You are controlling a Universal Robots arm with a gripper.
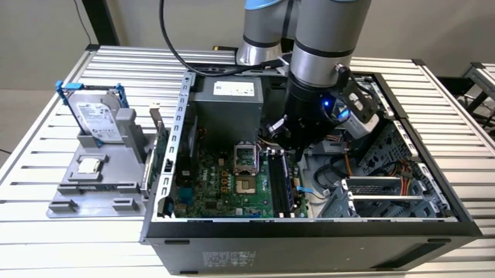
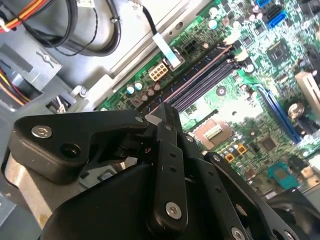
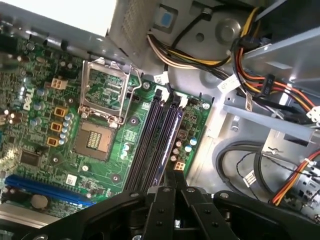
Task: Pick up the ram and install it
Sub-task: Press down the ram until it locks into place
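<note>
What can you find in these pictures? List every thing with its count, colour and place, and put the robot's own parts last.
table: one, pale slatted metal, under everything
computer case: one, black and grey, open, on the table
motherboard: one, green, on the case floor
processor socket: one, silver, on the motherboard
ram: one, bluish-dark, along the black slots beside the socket
power supply: one, grey, at the case's far end
cables: several, orange, yellow, red and black, in the case
holder: one, grey, at the exterior view's left
hard drive: one, silver, blue frame, upright in the holder
chip: one, silver, square, on the holder
arm: one, grey, reaching into the case
gripper: one, black, at the ram's end
</note>
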